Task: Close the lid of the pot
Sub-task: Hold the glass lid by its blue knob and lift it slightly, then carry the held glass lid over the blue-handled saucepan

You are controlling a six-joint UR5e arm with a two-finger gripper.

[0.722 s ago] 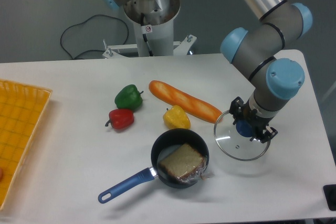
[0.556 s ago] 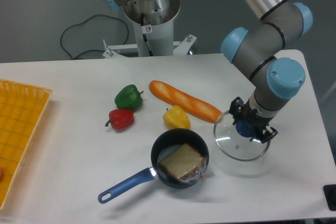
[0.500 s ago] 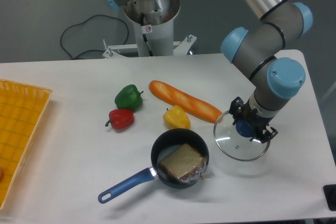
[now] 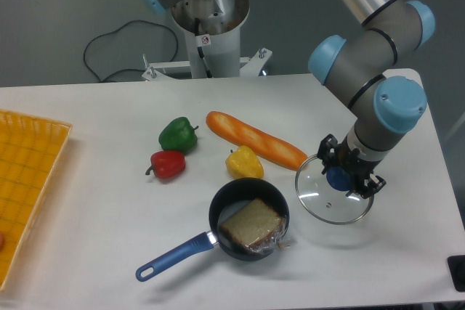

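My gripper [image 4: 347, 175] is down over the lid [image 4: 333, 192], its two fingers set on either side of the blue knob [image 4: 336, 177] at the lid's centre; they look clamped on the knob, since that is the only part of the glass disc that offers a hold. The lid lies to the right of the pot [image 4: 249, 218], apart from it, and I cannot tell whether it rests flat on the table [image 4: 94, 237] or is a little raised. The pot stands open near the front edge, a wrapped slice of bread [image 4: 251, 224] inside it and its long blue handle [image 4: 174, 255] pointing down and left, away from me, so the rim is free to approach from my side. Holding the lid by the knob keeps it level, which I judge matters for seating it on the rim. The baguette [image 4: 256, 140] ends just beside the lid's far edge and the yellow pepper [image 4: 243, 162] sits just beyond the pot, so I would carry the lid across above them.
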